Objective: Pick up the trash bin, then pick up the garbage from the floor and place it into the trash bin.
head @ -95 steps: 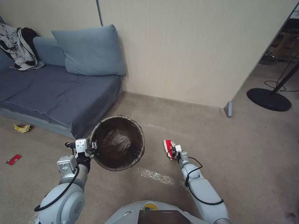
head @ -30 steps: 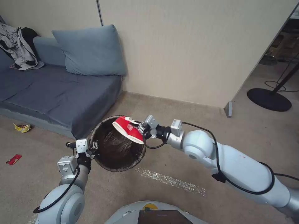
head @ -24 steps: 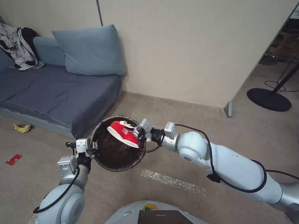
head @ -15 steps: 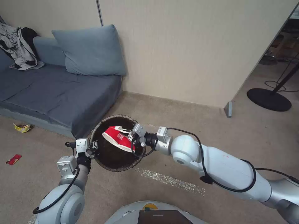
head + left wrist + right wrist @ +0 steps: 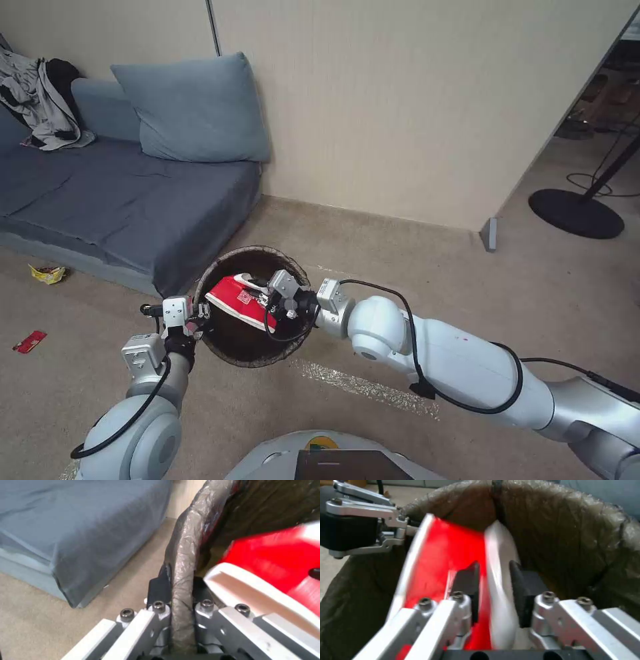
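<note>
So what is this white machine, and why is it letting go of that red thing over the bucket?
It is a robot with two arms, and each arm ends in a gripper that pinches like fingers. The big picture comes from a camera on its head, looking down at the carpet. The two close-up pictures come from cameras on its wrists. The left gripper pinches the rim of the trash bin, which is lined with a dark bag. The right gripper is letting go of a red-and-white paper carton over the bin's opening. On the floor by the sofa lie a yellow wrapper and a small red wrapper.
</note>
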You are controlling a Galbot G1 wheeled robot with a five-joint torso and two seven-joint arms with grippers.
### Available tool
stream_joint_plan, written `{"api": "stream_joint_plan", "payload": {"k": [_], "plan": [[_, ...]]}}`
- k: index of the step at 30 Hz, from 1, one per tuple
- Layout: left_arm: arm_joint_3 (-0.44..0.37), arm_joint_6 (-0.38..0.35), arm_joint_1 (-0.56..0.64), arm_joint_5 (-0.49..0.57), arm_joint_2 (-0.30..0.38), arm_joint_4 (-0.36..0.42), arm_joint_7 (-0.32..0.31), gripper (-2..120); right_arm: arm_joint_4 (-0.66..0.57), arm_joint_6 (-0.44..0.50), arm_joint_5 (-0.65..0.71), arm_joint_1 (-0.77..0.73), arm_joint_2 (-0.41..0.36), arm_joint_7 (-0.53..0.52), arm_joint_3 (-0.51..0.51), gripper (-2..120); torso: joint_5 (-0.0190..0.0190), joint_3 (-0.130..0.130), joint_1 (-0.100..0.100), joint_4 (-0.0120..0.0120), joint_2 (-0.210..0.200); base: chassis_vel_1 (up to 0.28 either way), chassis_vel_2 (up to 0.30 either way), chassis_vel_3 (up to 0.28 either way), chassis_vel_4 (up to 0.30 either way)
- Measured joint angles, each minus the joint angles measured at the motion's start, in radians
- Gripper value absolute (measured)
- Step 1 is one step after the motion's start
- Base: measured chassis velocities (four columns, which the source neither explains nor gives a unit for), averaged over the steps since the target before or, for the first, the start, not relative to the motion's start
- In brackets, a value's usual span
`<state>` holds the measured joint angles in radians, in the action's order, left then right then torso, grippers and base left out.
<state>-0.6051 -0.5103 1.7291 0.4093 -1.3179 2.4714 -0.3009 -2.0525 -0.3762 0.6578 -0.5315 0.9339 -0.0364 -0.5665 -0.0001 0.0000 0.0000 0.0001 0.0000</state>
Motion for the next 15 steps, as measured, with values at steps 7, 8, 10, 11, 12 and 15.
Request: {"api": "stream_joint_plan", "payload": {"k": [7, 8, 10, 11, 12, 15], "plan": [[-0.001, 0.0, 0.002, -0.001, 0.0, 0.003, 0.0, 0, -0.002, 0.001, 0.0, 0.002, -0.005, -0.006, 0.0, 50, 0.0, 0.0, 0.0, -0.0001, 0.0, 0.0, 0.0, 0.0, 0.0], [0.0, 0.0, 0.002, -0.001, 0.0, 0.004, 0.001, 0, -0.003, 0.001, 0.0, 0.002, -0.006, -0.008, 0.0, 56, 0.0, 0.0, 0.0, -0.0001, 0.0, 0.0, 0.0, 0.0, 0.0], [0.0, 0.0, 0.002, -0.001, -0.001, 0.004, 0.001, 0, -0.004, 0.003, 0.0, 0.002, -0.007, -0.01, 0.001, 63, 0.0, 0.0, 0.0, -0.0001, 0.0, 0.0, 0.0, 0.0, 0.0], [0.0, 0.0, 0.002, -0.001, -0.001, 0.004, 0.001, 0, -0.004, 0.003, 0.0, 0.002, -0.007, -0.01, 0.001, 63, 0.0, 0.0, 0.0, -0.0001, 0.0, 0.0, 0.0, 0.0, 0.0], [0.0, 0.0, 0.002, -0.001, -0.001, 0.004, 0.001, 0, -0.004, 0.004, 0.001, 0.002, -0.008, -0.012, 0.001, 68, 0.0001, 0.0, 0.0, -0.0002, 0.0, 0.0, 0.0, 0.0, 0.0], [0.0, 0.0, 0.002, -0.001, -0.001, 0.004, 0.001, 0, -0.006, 0.005, 0.001, 0.002, -0.009, -0.015, 0.003, 76, 0.0001, 0.0, 0.0, -0.0001, 0.0, 0.0, 0.0, 0.0, 0.0]]}}
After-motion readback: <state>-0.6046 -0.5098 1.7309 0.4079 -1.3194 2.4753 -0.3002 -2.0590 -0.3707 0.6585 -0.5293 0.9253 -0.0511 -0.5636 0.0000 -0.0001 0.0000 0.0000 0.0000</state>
